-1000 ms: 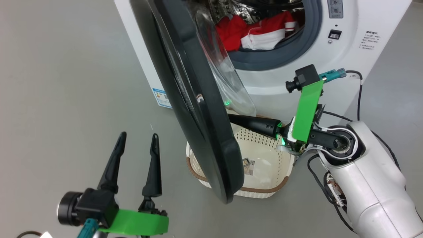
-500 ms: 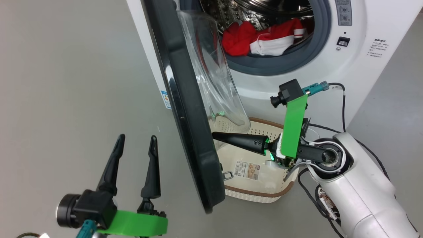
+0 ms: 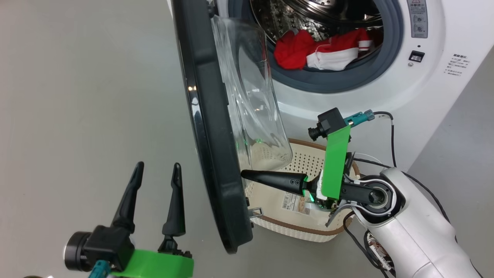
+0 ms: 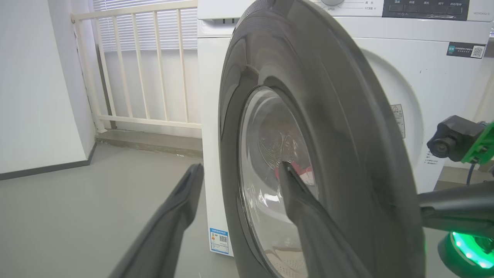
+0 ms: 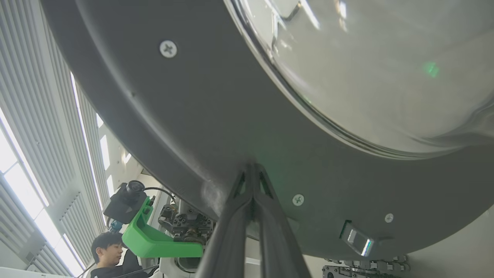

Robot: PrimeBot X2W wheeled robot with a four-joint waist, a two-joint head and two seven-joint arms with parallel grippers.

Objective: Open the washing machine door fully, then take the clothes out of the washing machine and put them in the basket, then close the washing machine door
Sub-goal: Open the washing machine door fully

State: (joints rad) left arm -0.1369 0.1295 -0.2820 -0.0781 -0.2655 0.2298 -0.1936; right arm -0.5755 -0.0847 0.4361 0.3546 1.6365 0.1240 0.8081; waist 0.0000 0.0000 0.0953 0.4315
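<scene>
The washing machine door (image 3: 210, 127) stands partly open, nearly edge-on in the head view, its glass bowl (image 3: 251, 96) bulging toward the drum. My right gripper (image 3: 244, 174) is shut, its tip pressed against the door's inner face (image 5: 193, 96) just below the glass. The red and white clothes (image 3: 320, 52) lie inside the washing machine (image 3: 436, 88). The basket (image 3: 301, 229) sits on the floor under the door and my right gripper. My left gripper (image 3: 158, 165) hangs open on the door's outer side (image 4: 339, 96), holding nothing.
A white railing (image 4: 135, 58) and a wall stand to the washer's left. Bare grey floor (image 3: 77, 96) lies left of the door. A metal latch hook (image 3: 255, 211) juts from the door's lower edge. A person (image 5: 106, 247) is behind the robot.
The door has swung further open toward the left with my shut right gripper pushing on its inner face. The head camera has shifted too. My left gripper has stayed open.
</scene>
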